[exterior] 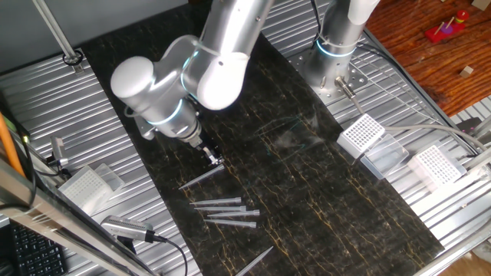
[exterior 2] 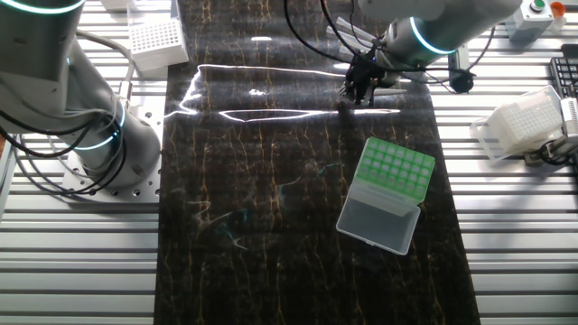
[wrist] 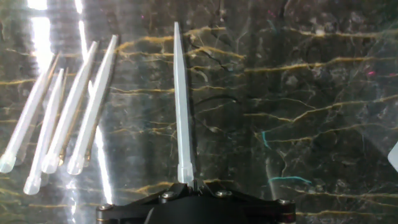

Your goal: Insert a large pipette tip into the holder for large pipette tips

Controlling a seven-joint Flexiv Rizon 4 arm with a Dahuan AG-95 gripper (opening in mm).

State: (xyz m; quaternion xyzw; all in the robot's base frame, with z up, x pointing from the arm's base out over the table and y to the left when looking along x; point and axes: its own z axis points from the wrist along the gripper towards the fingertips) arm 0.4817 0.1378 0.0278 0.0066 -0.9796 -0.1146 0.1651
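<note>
In the hand view a large pipette tip (wrist: 182, 106) runs straight ahead from my gripper (wrist: 193, 184), fine point away from me. The black fingers are shut on its wide end. One fixed view shows the same tip (exterior: 201, 179) slanting down-left from the gripper (exterior: 213, 159), low over the black mat. The holder for large pipette tips (exterior 2: 396, 170), a green perforated rack with its translucent lid (exterior 2: 377, 221) folded open, sits on the mat well short of the gripper (exterior 2: 357, 90) in the other fixed view. My arm hides it in the first fixed view.
Several loose tips (wrist: 62, 118) lie side by side left of the held one, also seen near the mat's front edge (exterior: 228, 213). White perforated racks stand off the mat (exterior: 360, 134) (exterior: 433, 165) (exterior: 84, 184) (exterior 2: 155, 41). A second arm's base (exterior 2: 90, 117) stands beside the mat.
</note>
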